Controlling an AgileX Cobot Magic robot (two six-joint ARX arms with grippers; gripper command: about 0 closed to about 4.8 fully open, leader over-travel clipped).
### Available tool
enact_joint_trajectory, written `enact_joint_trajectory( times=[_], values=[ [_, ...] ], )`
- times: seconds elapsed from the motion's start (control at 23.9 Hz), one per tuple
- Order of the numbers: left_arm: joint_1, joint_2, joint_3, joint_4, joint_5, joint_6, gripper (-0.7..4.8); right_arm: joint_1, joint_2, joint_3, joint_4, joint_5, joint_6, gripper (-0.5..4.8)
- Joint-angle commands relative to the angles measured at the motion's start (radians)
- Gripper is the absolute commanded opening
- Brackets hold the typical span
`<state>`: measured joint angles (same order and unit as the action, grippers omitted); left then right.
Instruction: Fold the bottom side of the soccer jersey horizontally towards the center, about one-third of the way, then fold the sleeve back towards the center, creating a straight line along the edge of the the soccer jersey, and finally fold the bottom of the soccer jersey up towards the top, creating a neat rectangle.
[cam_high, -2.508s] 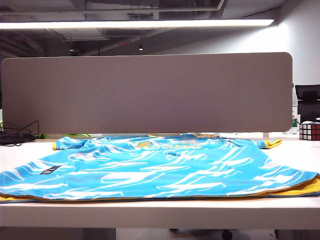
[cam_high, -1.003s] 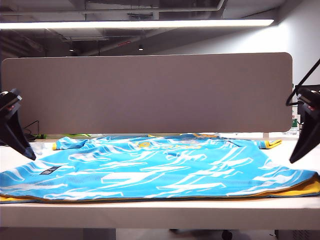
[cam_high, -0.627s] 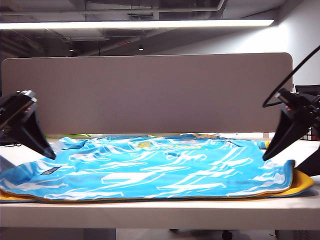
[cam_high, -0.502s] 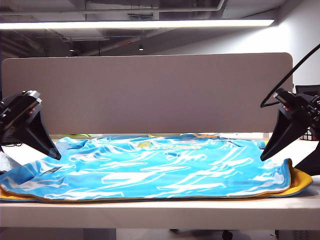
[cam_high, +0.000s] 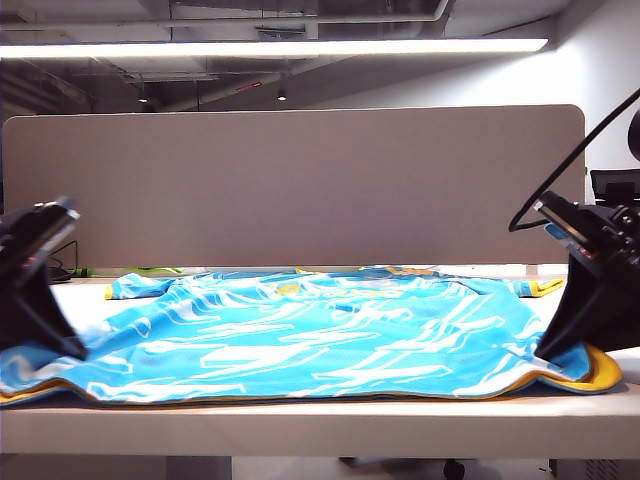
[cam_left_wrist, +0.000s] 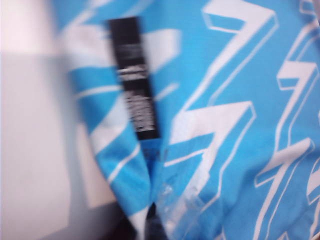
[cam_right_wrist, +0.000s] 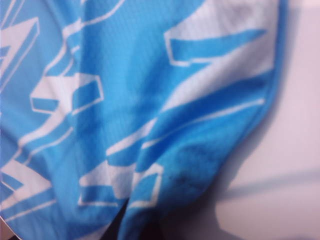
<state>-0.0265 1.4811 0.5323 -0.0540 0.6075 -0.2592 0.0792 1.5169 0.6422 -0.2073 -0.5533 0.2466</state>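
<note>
- The soccer jersey (cam_high: 320, 335) lies spread over the near part of the white table (cam_high: 320, 425), its sky-blue front with white jagged streaks facing up and its hem along the near edge.
- A yellow layer shows under the hem, most of it at the right near corner (cam_high: 597, 368).
- The left gripper (cam_high: 62, 345) is down at the jersey's left near corner, its dark fingers pressed together on the cloth; the fabric bunches up around them.
- In the left wrist view the blue cloth (cam_left_wrist: 215, 125) fills most of the frame and gathers into a crease toward the gripper, with a black label (cam_left_wrist: 135, 80) sewn on just beside the crease.
- The right gripper (cam_high: 555, 350) is down at the jersey's right near corner, also pinched shut on the cloth.
- In the right wrist view the fabric (cam_right_wrist: 135, 115) puckers toward the fingertips, and bare table shows beside its edge.
- A grey partition panel (cam_high: 295, 185) stands behind the table.
</note>
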Motion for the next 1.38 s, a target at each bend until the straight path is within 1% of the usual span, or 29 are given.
enact_joint_trajectory(
  times=[0.04,0.08,0.17,0.21,0.29,0.38,0.42,0.46,0.5,0.54,0.59,0.75,0.79,0.88,0.96,1.04,1.09,1.17,1.38],
  values=[
    [0.014,-0.08,-0.01,-0.116,-0.007,-0.031,-0.05,0.0,-0.068,-0.008,-0.102,0.011,-0.012,-0.08],
    [0.016,-0.114,-0.01,-0.129,-0.008,-0.03,-0.05,0.0,-0.097,-0.008,-0.119,0.012,-0.012,-0.08],
    [0.017,-0.243,-0.009,-0.177,0.003,-0.044,-0.05,0.0,-0.206,-0.008,-0.186,0.009,-0.011,-0.08],
    [0.014,-0.334,-0.009,-0.225,0.003,-0.06,-0.05,0.0,-0.293,-0.008,-0.256,0.008,-0.012,-0.08],
    [0.013,-0.439,-0.008,-0.295,0.003,-0.09,-0.05,0.002,-0.372,-0.008,-0.324,-0.005,-0.015,-0.08],
    [0.013,-0.55,-0.008,-0.392,0.019,-0.12,-0.05,0.006,-0.463,-0.008,-0.402,-0.048,-0.02,-0.08],
    [0.014,-0.603,-0.008,-0.436,0.034,-0.144,-0.05,0.006,-0.505,-0.008,-0.44,-0.064,-0.024,-0.08],
    [0.015,-0.721,-0.008,-0.491,0.072,-0.195,-0.05,0.006,-0.603,-0.008,-0.521,-0.081,-0.034,-0.08],
    [0.014,-0.827,-0.008,-0.526,0.103,-0.236,-0.05,0.006,-0.695,-0.008,-0.592,-0.078,-0.034,-0.08],
    [0.014,-0.891,-0.008,-0.553,0.119,-0.266,-0.05,0.006,-0.755,-0.008,-0.634,-0.078,-0.034,-0.08],
    [0.014,-0.998,-0.008,-0.617,0.123,-0.3,-0.05,0.005,-0.86,-0.008,-0.71,-0.069,-0.032,-0.08],
    [0.015,-1.184,-0.008,-0.793,0.121,-0.307,-0.05,0.005,-1.056,-0.008,-0.841,-0.048,0.011,-0.08],
    [0.015,-1.241,-0.008,-0.851,0.113,-0.319,-0.05,0.004,-1.13,-0.008,-0.864,-0.043,0.047,-0.08],
    [0.015,-1.281,-0.008,-0.884,0.113,-0.321,-0.05,0.004,-1.199,-0.008,-0.861,-0.035,0.098,-0.08],
    [0.015,-1.283,-0.008,-0.877,0.111,-0.321,-0.05,0.004,-1.227,-0.008,-0.814,-0.023,0.14,-0.08],
    [0.015,-1.261,-0.011,-0.803,0.069,-0.321,-0.05,0.004,-1.212,-0.008,-0.713,0.011,0.147,-0.08],
    [0.016,-1.219,-0.011,-0.709,0.042,-0.327,-0.05,0.004,-1.162,-0.008,-0.609,0.014,0.155,-0.08],
    [0.016,-1.157,-0.011,-0.616,0.042,-0.346,-0.05,0.004,-1.093,-0.008,-0.506,0.017,0.159,-0.08],
    [0.016,-0.887,-0.01,-0.312,0.047,-0.356,-0.05,0.004,-0.817,0.008,-0.213,0.012,0.158,-0.08]
  ],
)
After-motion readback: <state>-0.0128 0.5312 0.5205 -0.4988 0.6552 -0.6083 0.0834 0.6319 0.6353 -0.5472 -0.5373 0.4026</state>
